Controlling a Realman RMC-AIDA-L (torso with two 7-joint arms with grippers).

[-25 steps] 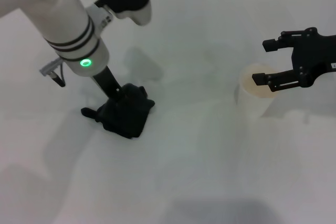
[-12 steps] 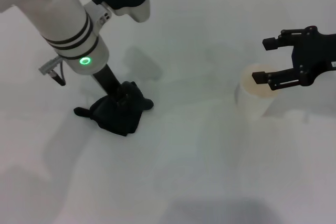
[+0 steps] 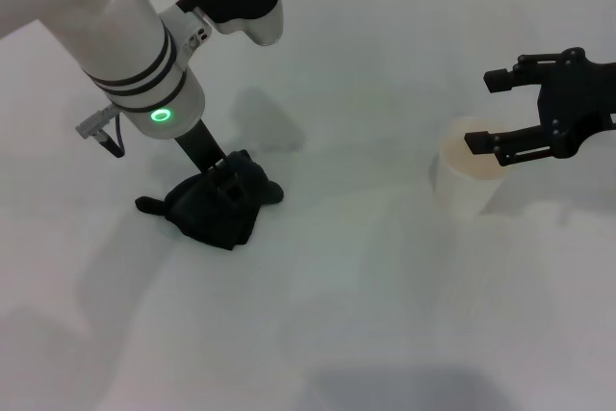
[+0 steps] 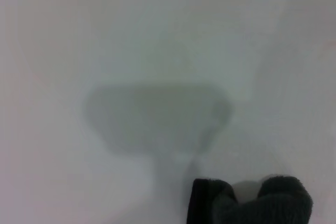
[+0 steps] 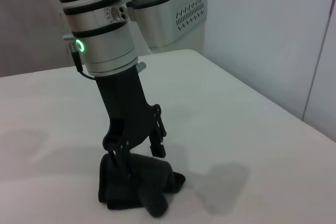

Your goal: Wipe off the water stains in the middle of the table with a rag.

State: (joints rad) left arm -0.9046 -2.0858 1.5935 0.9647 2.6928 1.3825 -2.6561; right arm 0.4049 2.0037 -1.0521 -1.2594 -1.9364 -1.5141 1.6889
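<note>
The dark rag (image 3: 214,214) lies bunched on the white table (image 3: 366,276), left of the middle. My left gripper (image 3: 224,186) comes down onto the rag's top and is half open. In the right wrist view, its fingers (image 5: 157,145) straddle the top folds of the rag (image 5: 139,184). An edge of the rag (image 4: 252,203) shows in the left wrist view, beside a grey shadow on bare table. The water stains show in no view. At the right, my right gripper (image 3: 486,113) hovers open, with nothing between its fingers.
A pale, translucent cup (image 3: 467,180) stands upright on the right side, just under and beside the right gripper's near finger. The left arm's white forearm (image 3: 135,55) slants over the back left of the table.
The left gripper dragged the rag a short way to the left, then held almost still. The right gripper and the cup have not moved.
</note>
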